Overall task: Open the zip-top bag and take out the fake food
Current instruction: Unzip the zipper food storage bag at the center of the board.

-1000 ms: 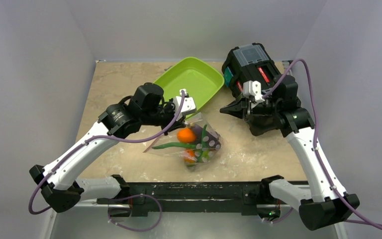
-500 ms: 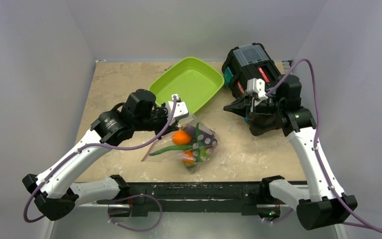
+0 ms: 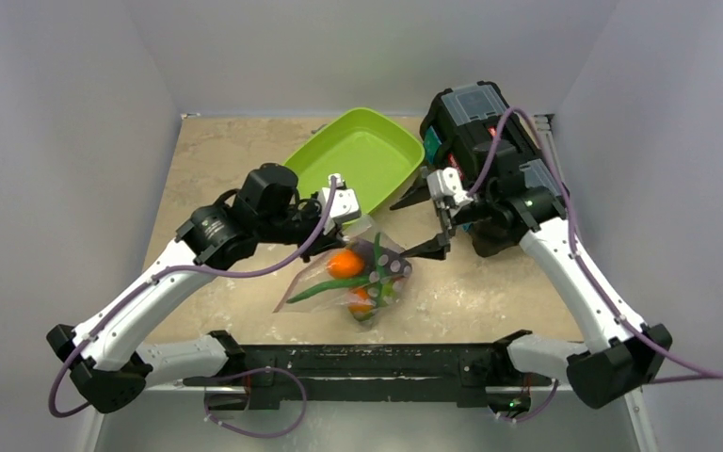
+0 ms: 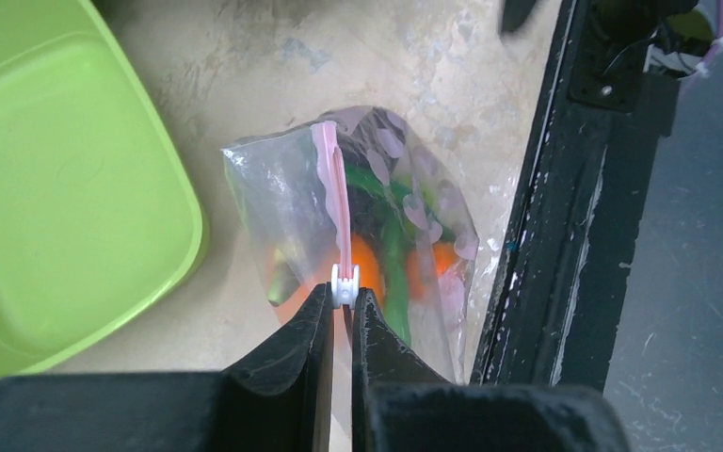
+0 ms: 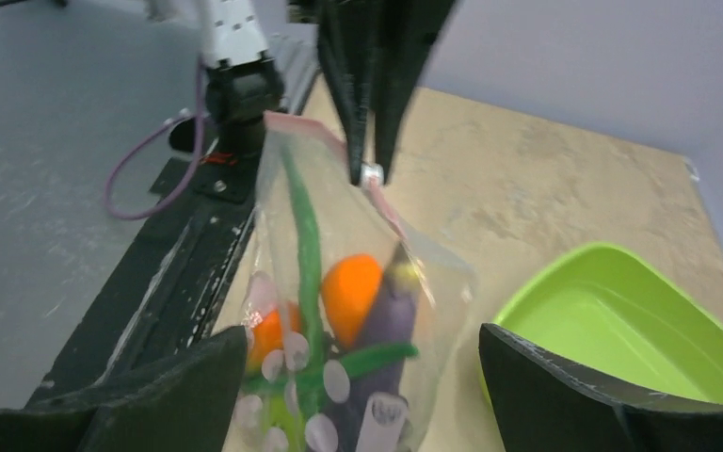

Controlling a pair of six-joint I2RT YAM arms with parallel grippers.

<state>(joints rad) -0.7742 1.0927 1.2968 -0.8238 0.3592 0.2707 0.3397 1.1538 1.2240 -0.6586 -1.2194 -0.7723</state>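
Observation:
The zip-top bag (image 3: 358, 273) is clear plastic with a pink zip strip (image 4: 336, 202) and a white slider (image 4: 344, 282). My left gripper (image 3: 344, 202) (image 4: 341, 306) is shut on the strip at the slider and holds that end up. The lower part of the bag hangs above the table. Inside is the fake food: an orange (image 3: 345, 263) (image 5: 348, 292), a purple eggplant (image 5: 386, 320) and a green pod (image 5: 309, 245). My right gripper (image 3: 424, 226) (image 5: 362, 339) stands open just right of the bag. Both fingers are to the right of the bag, and neither touches it.
A lime-green tray (image 3: 358, 155) sits behind the bag at the back. A black toolbox (image 3: 466, 118) stands at the back right, behind my right arm. The black front rail (image 3: 367, 363) runs along the near edge of the table.
My right gripper has opened wide and swung left from the toolbox toward the bag. My left gripper still holds the zip end, shifted slightly.

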